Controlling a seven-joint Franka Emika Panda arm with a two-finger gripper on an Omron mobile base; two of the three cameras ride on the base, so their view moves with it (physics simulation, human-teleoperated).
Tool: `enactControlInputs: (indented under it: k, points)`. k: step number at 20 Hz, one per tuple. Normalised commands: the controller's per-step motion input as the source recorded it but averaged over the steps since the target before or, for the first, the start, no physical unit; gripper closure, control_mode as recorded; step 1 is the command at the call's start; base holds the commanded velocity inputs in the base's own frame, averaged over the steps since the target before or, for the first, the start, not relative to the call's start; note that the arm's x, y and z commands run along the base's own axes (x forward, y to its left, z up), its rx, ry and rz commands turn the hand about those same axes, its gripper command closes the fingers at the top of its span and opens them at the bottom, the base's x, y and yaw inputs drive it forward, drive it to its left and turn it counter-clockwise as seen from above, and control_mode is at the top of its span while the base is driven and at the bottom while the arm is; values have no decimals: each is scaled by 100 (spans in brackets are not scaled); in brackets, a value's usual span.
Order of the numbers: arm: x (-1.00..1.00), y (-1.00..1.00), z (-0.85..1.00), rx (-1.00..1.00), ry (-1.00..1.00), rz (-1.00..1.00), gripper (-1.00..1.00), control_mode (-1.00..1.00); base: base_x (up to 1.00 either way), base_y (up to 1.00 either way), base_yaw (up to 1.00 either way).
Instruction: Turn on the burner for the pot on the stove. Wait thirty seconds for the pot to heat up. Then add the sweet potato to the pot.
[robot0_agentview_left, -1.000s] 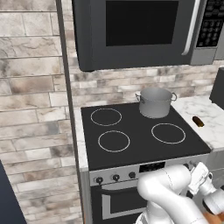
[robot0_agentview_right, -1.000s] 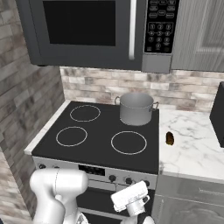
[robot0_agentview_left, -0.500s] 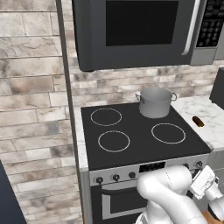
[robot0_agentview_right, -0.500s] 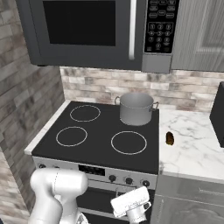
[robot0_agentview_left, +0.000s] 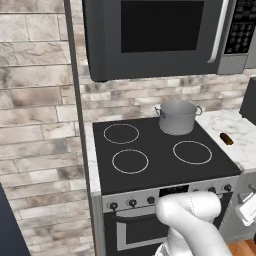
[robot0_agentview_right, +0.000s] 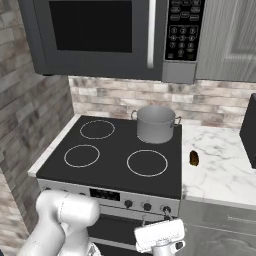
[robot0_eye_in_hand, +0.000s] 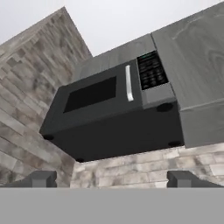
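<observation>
The grey metal pot (robot0_agentview_left: 177, 117) (robot0_agentview_right: 156, 125) stands lidless on the back right ring of the stove's black glass top (robot0_agentview_left: 160, 165) (robot0_agentview_right: 112, 155). Small black knobs (robot0_agentview_left: 132, 202) (robot0_agentview_right: 146, 206) line the steel front. The small brown sweet potato (robot0_agentview_left: 226, 138) (robot0_agentview_right: 194, 158) lies on the marble counter right of the stove. My gripper (robot0_agentview_right: 161, 224) (robot0_agentview_left: 247, 210) hangs low in front of the stove's right knobs, below counter height. In the hand view it (robot0_eye_in_hand: 111, 179) points up at the microwave, its fingertips (robot0_eye_in_hand: 39, 178) wide apart with nothing between them.
A dark microwave (robot0_agentview_left: 155, 37) (robot0_agentview_right: 110, 35) (robot0_eye_in_hand: 113, 116) with a keypad hangs above the stove. A stone brick wall (robot0_agentview_left: 35, 115) runs along the left. A dark appliance (robot0_agentview_right: 250, 130) stands at the right end of the marble counter (robot0_agentview_right: 225, 172).
The hand has drifted a little to the right and down in front of the stove. Pot, sweet potato and knobs have not moved.
</observation>
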Motion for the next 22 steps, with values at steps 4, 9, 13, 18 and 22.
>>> enactControlInputs:
  k: [4,9,13,18,22]
  points:
    - [0,-4,100,5,7,-13,-100,-100,0,0,0]
    - [0,-1,100,0,28,-6,-100,-100,0,0,0]
    - [-5,-3,100,0,42,0,-100,-100,0,0,0]
    - [-12,-7,99,-2,56,0,-100,-100,0,0,0]
    - [-4,0,68,-10,75,0,-100,-100,0,0,0]
